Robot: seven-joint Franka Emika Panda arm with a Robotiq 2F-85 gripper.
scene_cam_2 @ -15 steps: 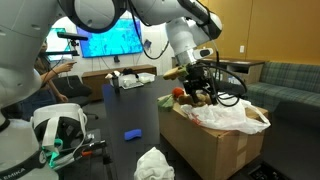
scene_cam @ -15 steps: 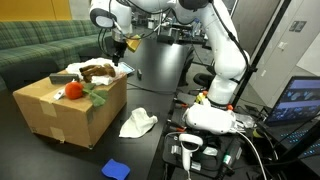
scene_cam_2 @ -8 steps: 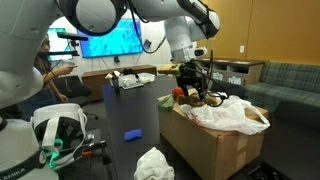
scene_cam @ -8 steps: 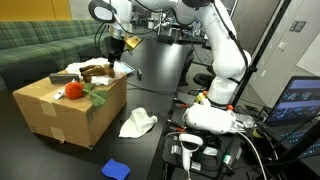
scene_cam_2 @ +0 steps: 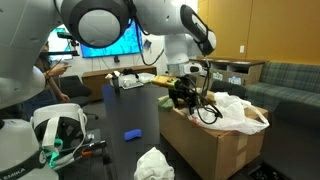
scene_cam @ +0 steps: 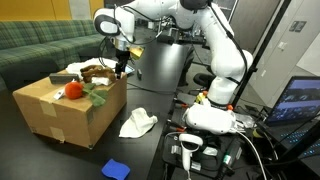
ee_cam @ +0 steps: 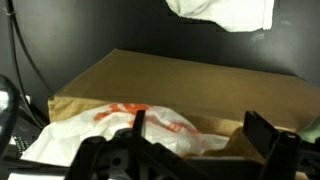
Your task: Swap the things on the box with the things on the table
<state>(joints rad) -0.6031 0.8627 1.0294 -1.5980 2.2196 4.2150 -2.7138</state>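
Note:
The brown cardboard box (scene_cam: 62, 112) (scene_cam_2: 212, 145) stands on the black table (scene_cam: 45, 155). On its top lie a red flower with green leaves (scene_cam: 75, 91), a brown lumpy thing (scene_cam: 96, 71) and a white plastic bag (scene_cam_2: 232, 112) (ee_cam: 105, 125). A crumpled white cloth (scene_cam: 138, 123) (scene_cam_2: 153, 163) (ee_cam: 225, 12) and a small blue thing (scene_cam: 116, 168) (scene_cam_2: 131, 132) lie on the table. My gripper (scene_cam: 120, 68) (scene_cam_2: 183, 97) (ee_cam: 200, 135) hangs open over the box's edge, next to the brown thing, holding nothing.
A green striped sofa (scene_cam: 35, 45) stands behind the box. The robot's white base (scene_cam: 215, 118) and a cart with cables (scene_cam: 200, 150) sit beside the table. Screens (scene_cam_2: 105, 40) glow further back.
My gripper has come down and shifted from above the brown thing toward the box's edge. It stays open. The things on the box and table have not moved.

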